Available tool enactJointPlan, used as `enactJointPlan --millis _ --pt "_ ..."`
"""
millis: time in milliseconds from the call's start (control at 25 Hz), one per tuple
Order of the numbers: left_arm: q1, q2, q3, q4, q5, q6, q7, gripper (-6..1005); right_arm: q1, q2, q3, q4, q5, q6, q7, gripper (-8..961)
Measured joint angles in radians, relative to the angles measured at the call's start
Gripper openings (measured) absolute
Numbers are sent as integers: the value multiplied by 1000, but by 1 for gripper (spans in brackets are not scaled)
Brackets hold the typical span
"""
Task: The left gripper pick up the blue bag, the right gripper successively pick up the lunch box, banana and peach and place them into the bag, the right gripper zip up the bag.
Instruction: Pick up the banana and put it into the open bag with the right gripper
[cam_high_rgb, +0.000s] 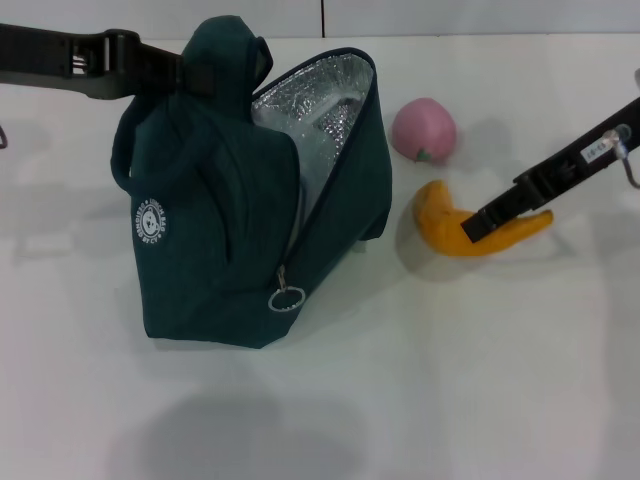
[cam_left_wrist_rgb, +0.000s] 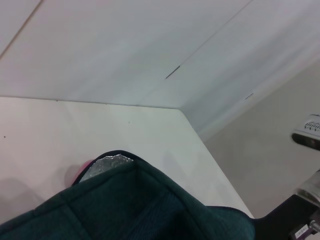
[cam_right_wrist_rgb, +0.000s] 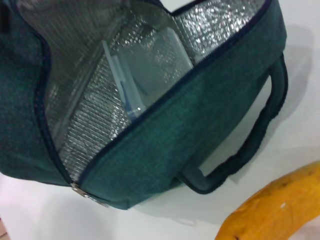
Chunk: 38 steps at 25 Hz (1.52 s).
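Standing on the white table (cam_high_rgb: 480, 400), the blue bag (cam_high_rgb: 230, 260) occupied the left-centre of the head view, its mouth gaping toward the right and its silver foil lining (cam_high_rgb: 320, 110) exposed. The round white logo (cam_high_rgb: 152, 221) faced the robot's left, and the ring-pull zipper (cam_high_rgb: 286, 297) hung at the near end of the opening. The left gripper (cam_high_rgb: 185, 68) reached in from the left edge at the bag's top far corner, where the fabric was bunched up against it; the fingers were hidden in the fabric, closed on the bag. In the left wrist view only the bag's teal top edge (cam_left_wrist_rgb: 140, 205) and a sliver of foil appeared below the camera.

The lunch box (cam_right_wrist_rgb: 150, 67) lay inside the bag, tilted on edge against the foil wall, as the right wrist view showed; one loop handle (cam_right_wrist_rgb: 250, 145) drooped along the bag's outer side onto the table.

The banana (cam_high_rgb: 470, 225) was held above the table just right of the bag, its curve open toward the far side. The right gripper (cam_high_rgb: 478, 226) came down obliquely from the right edge with its tip at the banana's middle; the fingers had gripped the fruit, though how wide they stood could not be told. The peach (cam_high_rgb: 423, 129) rested on the table just beyond the banana, apart from both it and the bag.
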Motion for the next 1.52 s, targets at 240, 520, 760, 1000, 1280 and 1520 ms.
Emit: enactJointPlan --millis 240,520,760,1000,1280,1520 --pt "-2 0 0 0 0 -1 0 35 2 -15 67 -2 49 -43 -8 434" --pt "-4 0 0 0 0 -3 0 35 -6 -41 115 10 116 -74 -14 431" --pt "-7 0 0 0 0 -5 0 35 -14 -75 142 47 217 -119 -16 428" --pt "-8 0 0 0 -1 -5 0 35 -38 -107 165 82 271 -164 -16 428" --pt "-6 -5 0 0 -8 -5 2 35 -43 -136 169 152 315 -225 -18 428" --pt "0 -11 2 -2 -8 -5 6 35 -43 -136 229 181 336 -309 -24 429"
